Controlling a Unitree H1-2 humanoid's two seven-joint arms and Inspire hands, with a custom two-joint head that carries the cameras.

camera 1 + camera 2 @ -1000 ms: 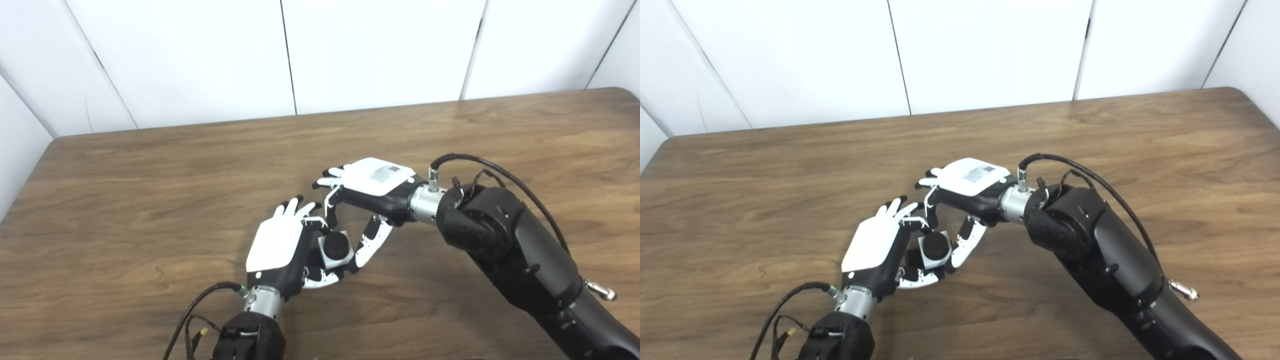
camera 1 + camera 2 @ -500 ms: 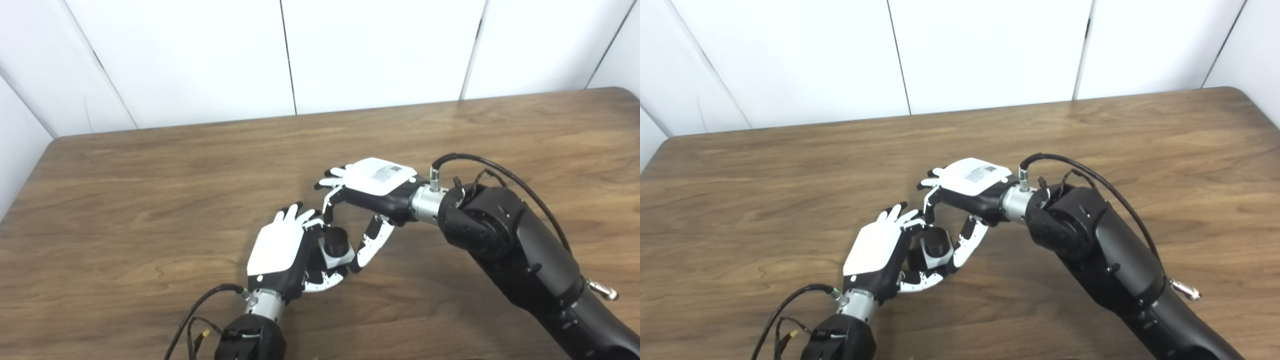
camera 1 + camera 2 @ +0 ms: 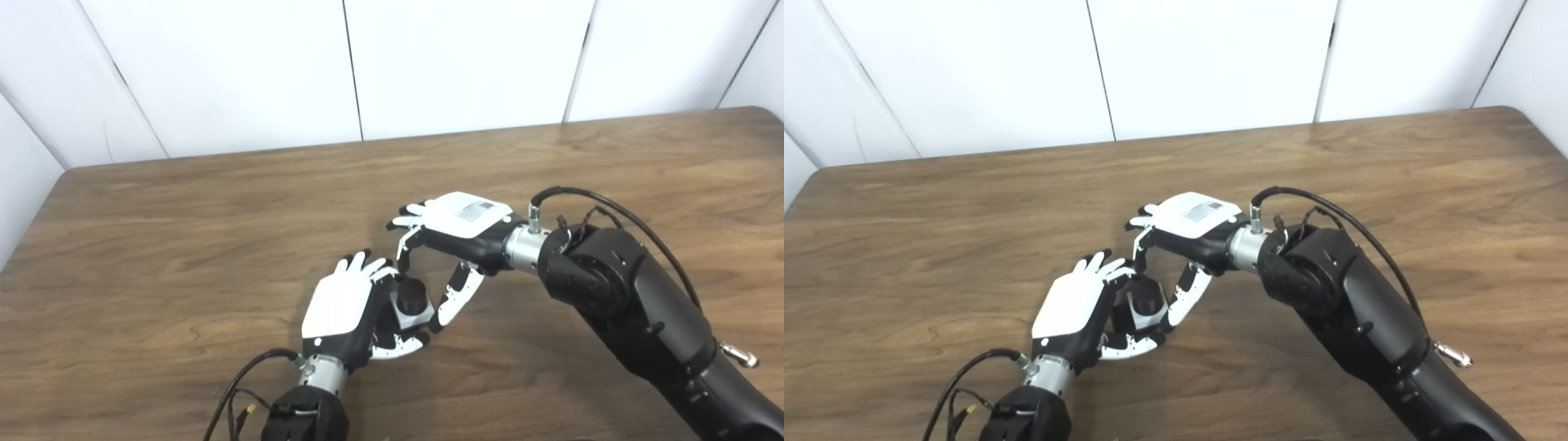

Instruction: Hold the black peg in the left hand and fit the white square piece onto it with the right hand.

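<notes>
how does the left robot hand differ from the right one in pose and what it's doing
The left robot hand points away from the robot, cupped around the white square piece and black peg; the right robot hand reaches in sideways, with only its fingertips at the piece. Both show white backs.

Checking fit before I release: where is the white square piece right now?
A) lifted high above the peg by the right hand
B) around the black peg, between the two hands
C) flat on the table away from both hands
B: the white square piece sits around the black peg, cradled by the left hand with the right hand fingers beside it.
</notes>
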